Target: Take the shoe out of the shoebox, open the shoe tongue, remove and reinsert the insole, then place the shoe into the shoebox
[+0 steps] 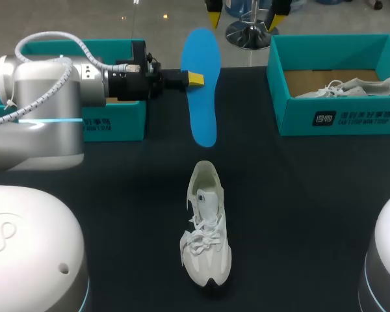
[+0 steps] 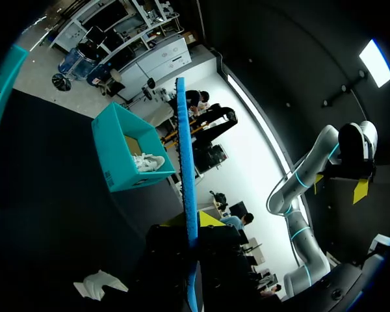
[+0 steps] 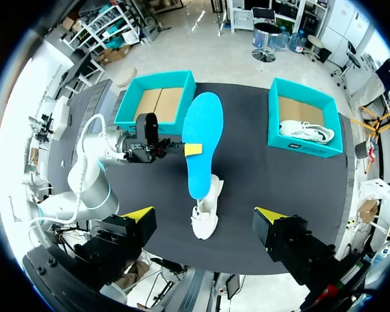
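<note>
— Where's the insole?
— The left gripper (image 1: 195,79) pinches the blue insole (image 1: 203,110) from both sides and holds it in the air above the table (image 1: 312,195).
— And the shoe?
— The white shoe (image 1: 206,227) stands mid-table, outside both boxes.
— The right gripper (image 3: 205,216)?
— Fingers spread wide, nothing between them, high over the table.
— The boxes?
— The right shoebox (image 1: 338,117) holds another white shoe (image 1: 348,88); the left shoebox (image 1: 117,123) sits behind the left arm.
</note>
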`<state>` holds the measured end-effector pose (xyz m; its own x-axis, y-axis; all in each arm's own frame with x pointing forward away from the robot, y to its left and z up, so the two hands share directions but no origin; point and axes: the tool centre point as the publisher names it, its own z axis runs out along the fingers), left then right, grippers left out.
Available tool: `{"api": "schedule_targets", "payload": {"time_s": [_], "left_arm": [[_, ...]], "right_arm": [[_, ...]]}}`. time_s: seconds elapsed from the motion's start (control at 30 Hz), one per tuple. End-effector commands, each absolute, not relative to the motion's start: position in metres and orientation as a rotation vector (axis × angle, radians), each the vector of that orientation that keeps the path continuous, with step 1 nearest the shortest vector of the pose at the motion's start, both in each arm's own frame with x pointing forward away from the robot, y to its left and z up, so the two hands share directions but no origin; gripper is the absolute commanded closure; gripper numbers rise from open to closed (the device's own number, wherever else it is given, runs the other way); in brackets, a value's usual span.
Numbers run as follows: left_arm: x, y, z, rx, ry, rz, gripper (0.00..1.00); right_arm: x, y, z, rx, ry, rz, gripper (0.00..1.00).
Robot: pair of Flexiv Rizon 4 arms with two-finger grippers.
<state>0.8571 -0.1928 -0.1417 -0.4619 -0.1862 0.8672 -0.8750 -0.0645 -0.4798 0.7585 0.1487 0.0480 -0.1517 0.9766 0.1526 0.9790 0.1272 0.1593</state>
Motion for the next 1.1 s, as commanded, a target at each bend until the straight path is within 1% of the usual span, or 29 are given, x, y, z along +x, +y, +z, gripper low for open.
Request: {"api": "schedule_targets", "payload": {"time_s": [0.03,1.03,1.1], "left_arm": [[0.855,-0.192,-0.14,1.155,-1.656,1.57,1.0],[0.855,-0.192,-0.14,1.155,-1.656,1.57,1.0],[0.857,-0.194,-0.122,0.808,-1.91,1.626,1.0]], "right_arm": [[0.755,0.154,0.053,-2.095,-2.347,-0.329,0.0],[0.753,0.159,0.056,-2.126,-2.312,-0.295,0.0],[0.753,0.159,0.056,-2.126,-2.312,-0.295,0.0]]}}
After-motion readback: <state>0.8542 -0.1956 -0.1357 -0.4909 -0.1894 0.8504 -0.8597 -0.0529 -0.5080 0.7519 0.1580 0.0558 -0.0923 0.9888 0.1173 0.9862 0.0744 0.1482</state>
